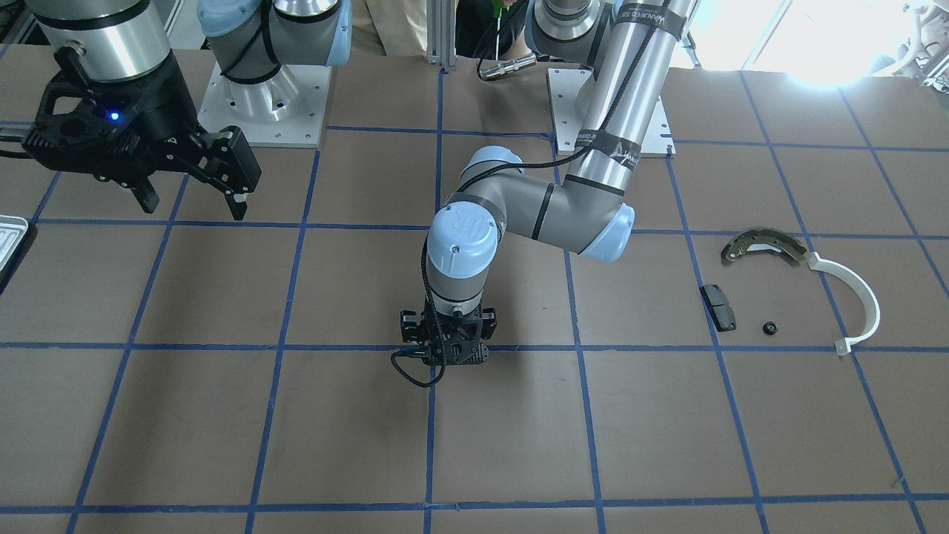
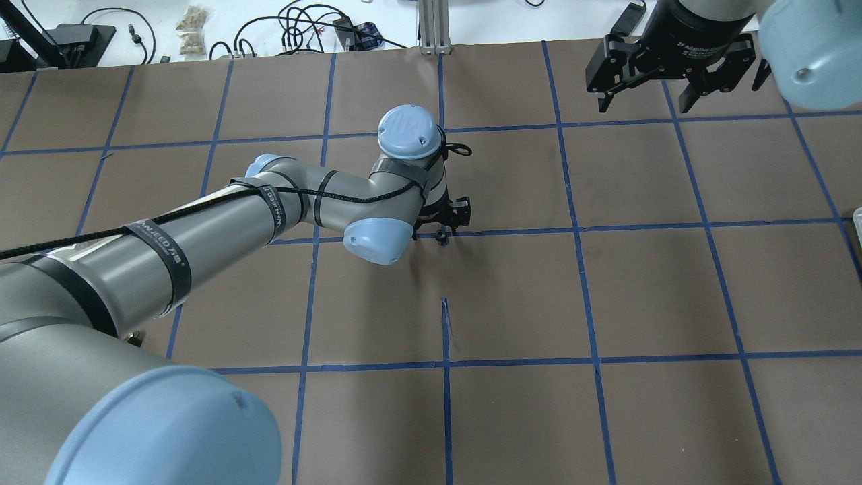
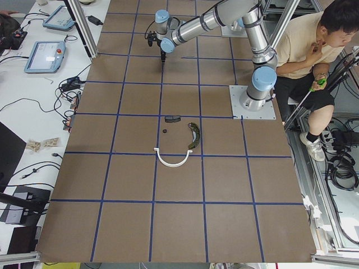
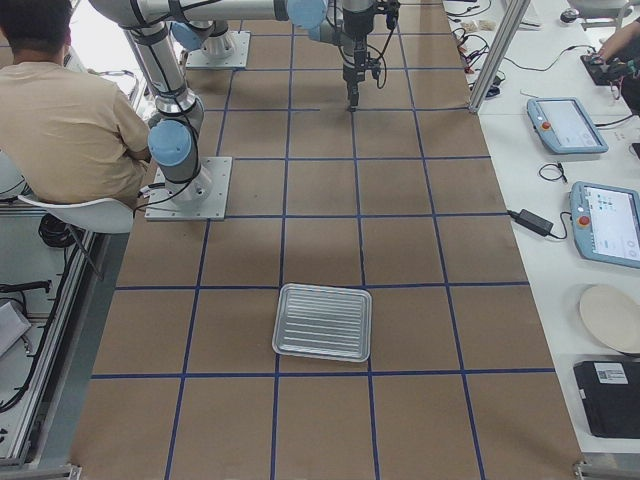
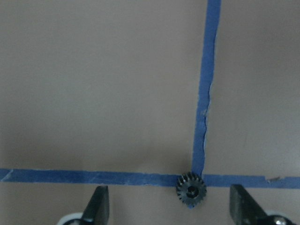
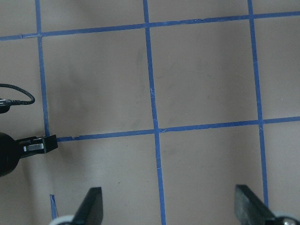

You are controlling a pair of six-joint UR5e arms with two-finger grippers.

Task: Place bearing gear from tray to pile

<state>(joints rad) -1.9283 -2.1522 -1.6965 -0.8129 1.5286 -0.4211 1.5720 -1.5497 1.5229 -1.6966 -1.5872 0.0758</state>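
Observation:
A small black toothed bearing gear (image 5: 190,191) lies on the table at a crossing of blue tape lines; it also shows in the overhead view (image 2: 442,236). My left gripper (image 5: 169,201) points straight down over it, open, with the gear between the fingers and touching neither. It stands at the table's middle (image 1: 447,361). My right gripper (image 2: 643,104) is open, empty and raised (image 1: 194,208). The tray (image 4: 322,322) looks empty; its corner shows at the front view's left edge (image 1: 10,236). The pile holds a brake shoe (image 1: 764,245), a white half-ring (image 1: 861,298) and a black pad (image 1: 718,306).
A small black round part (image 1: 769,327) lies on the table by the black pad. A seated person (image 3: 305,56) is behind the robot bases. The left arm's wrist (image 1: 593,222) hangs over the table's centre. Cables and tablets lie on the white bench (image 4: 590,210) beyond the table's edge.

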